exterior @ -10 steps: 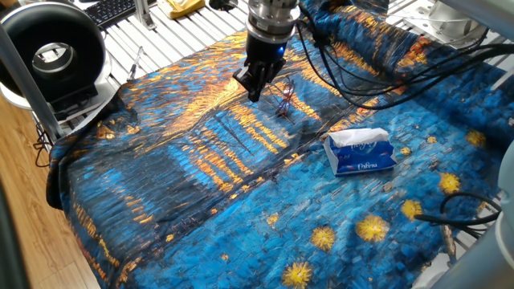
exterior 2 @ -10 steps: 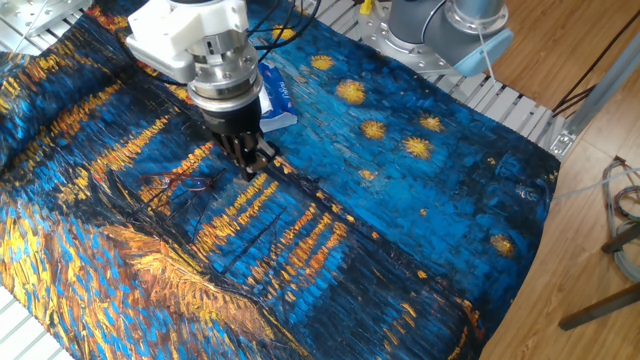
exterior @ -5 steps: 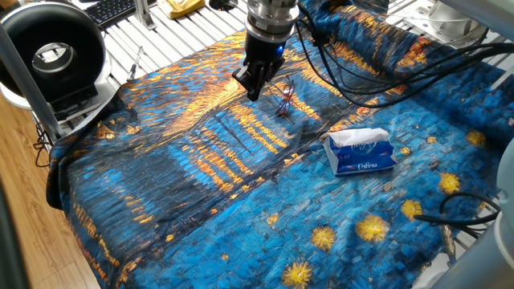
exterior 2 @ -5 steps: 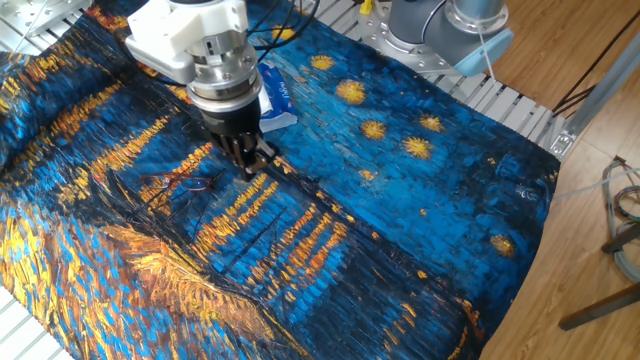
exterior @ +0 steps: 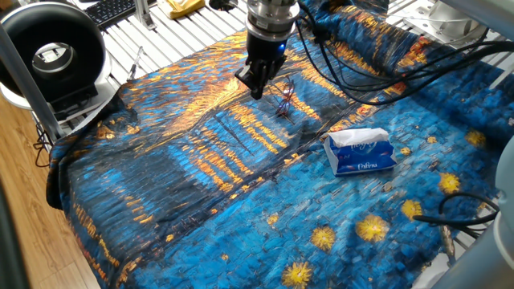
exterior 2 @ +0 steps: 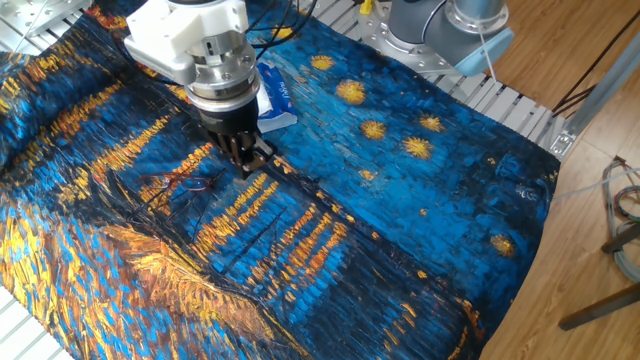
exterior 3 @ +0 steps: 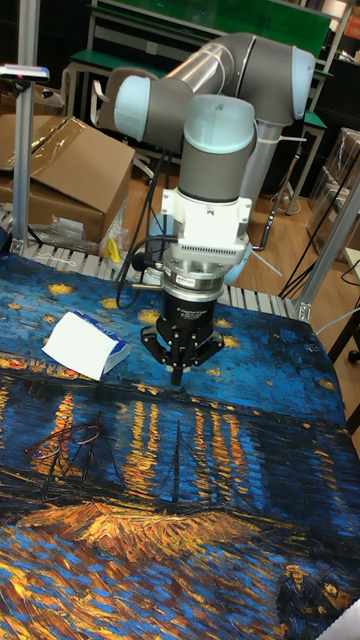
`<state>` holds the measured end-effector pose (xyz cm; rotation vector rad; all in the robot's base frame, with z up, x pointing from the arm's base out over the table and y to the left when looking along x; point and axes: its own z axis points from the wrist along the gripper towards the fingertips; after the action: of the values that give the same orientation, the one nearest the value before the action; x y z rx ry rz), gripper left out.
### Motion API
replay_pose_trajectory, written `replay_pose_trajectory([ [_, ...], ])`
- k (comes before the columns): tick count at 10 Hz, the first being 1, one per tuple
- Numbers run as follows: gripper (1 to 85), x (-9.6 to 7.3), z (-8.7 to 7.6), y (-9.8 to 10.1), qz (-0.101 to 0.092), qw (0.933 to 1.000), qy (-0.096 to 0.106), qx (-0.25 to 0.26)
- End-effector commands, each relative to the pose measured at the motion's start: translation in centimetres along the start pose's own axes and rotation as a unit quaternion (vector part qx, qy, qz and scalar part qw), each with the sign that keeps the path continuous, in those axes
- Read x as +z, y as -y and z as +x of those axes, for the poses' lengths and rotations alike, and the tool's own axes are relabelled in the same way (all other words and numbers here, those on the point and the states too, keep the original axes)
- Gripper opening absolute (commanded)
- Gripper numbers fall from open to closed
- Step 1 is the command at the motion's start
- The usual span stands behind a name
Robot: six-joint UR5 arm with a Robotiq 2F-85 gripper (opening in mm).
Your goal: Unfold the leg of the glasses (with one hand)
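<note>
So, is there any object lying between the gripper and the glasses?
No. In the tall fixed view only bare painted cloth lies between the gripper and the glasses; the tissue pack sits off that stretch.

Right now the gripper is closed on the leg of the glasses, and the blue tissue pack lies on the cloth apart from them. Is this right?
Not quite. The gripper holds nothing: in the other fixed view its fingertips are pinched together above the cloth, beside the glasses and not on the leg. The blue tissue pack does lie on the cloth apart from them.
</note>
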<state>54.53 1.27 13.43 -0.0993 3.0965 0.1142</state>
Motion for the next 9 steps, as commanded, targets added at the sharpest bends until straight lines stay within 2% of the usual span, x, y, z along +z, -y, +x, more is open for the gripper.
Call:
replay_pose_trajectory([
  [1, 1.0, -0.3, 1.9, 1.1, 0.021, 0.9990, -0.037, 0.013],
  [2, 1.0, -0.3, 2.4, 1.4, 0.026, 0.9984, -0.046, 0.021],
  [4, 1.0, -0.3, 2.6, 1.2, 0.024, 0.9980, -0.050, 0.029],
  [5, 1.0, -0.3, 2.6, 1.6, 0.031, 0.9980, -0.049, 0.026],
  [8, 1.0, -0.3, 1.5, 1.8, 0.035, 0.9987, -0.029, 0.023],
  [9, 1.0, -0.3, 1.4, 2.5, 0.048, 0.9984, -0.026, 0.015],
])
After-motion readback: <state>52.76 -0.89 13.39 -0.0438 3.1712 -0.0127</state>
